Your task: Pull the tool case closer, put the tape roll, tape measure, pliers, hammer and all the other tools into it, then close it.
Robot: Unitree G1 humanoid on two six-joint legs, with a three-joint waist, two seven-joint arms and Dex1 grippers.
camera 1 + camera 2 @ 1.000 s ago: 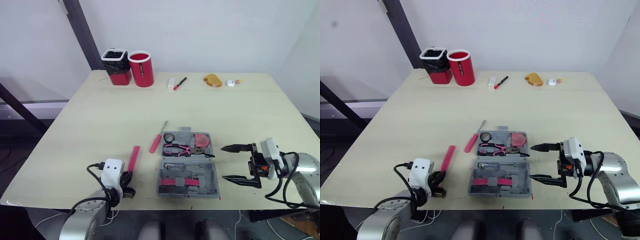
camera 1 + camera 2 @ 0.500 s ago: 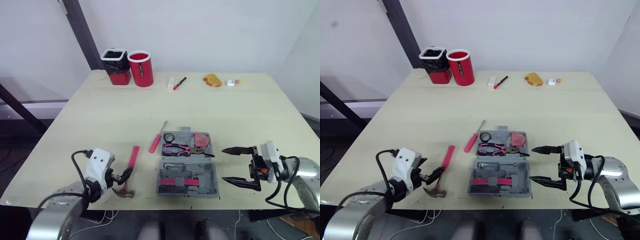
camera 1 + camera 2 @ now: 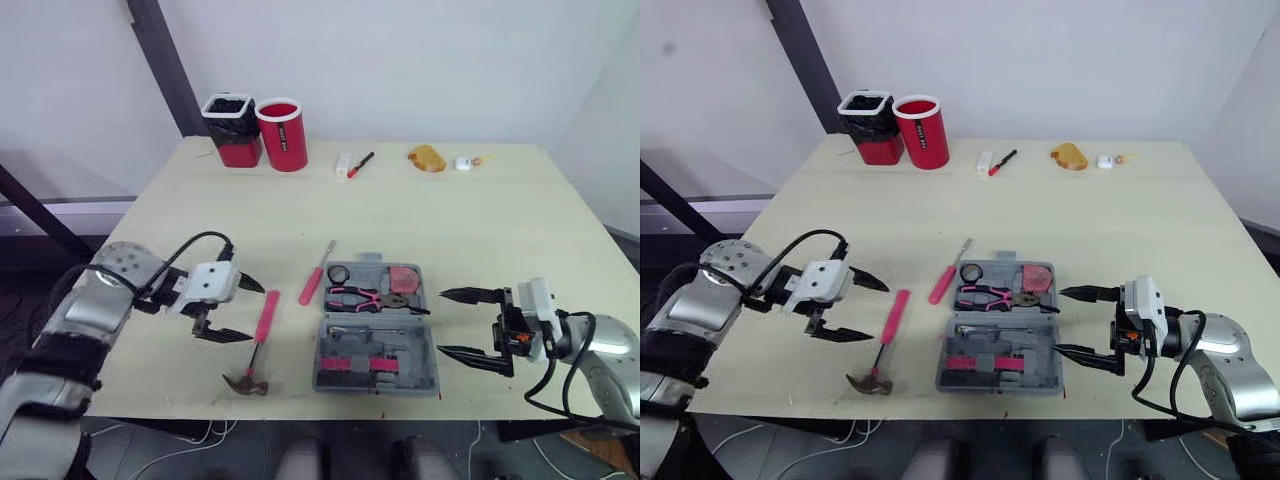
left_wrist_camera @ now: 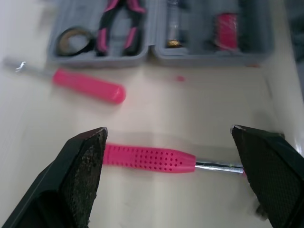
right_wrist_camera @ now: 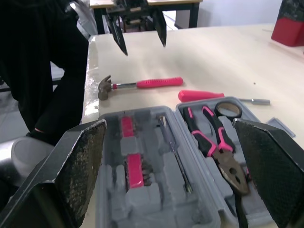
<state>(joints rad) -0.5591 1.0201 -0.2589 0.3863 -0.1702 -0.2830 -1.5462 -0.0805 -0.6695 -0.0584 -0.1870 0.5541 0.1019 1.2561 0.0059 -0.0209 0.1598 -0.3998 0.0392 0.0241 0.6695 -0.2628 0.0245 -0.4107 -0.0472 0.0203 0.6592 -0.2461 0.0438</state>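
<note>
The grey tool case (image 3: 422,362) lies open near the table's front edge. In its far half are the pink-handled pliers (image 3: 365,297), the tape roll (image 3: 339,274) and a reddish tape measure (image 3: 403,278). The pink-handled hammer (image 3: 260,330) lies left of the case, its head (image 3: 245,382) toward the front edge. A pink screwdriver (image 3: 315,278) lies beyond it. My left gripper (image 3: 255,314) is open just left of the hammer handle (image 4: 149,159), holding nothing. My right gripper (image 3: 444,322) stands open and empty just right of the case (image 5: 156,190).
Two red cups (image 3: 283,136) stand at the back left, one with a black liner (image 3: 232,122). A white block with a red marker (image 3: 352,165), an orange item (image 3: 426,159) and a small white piece (image 3: 462,163) sit along the back edge.
My left gripper opened and let go of the hammer by its head, then swung away from the front edge to beside the handle. The hammer now lies free. The right gripper barely moved.
</note>
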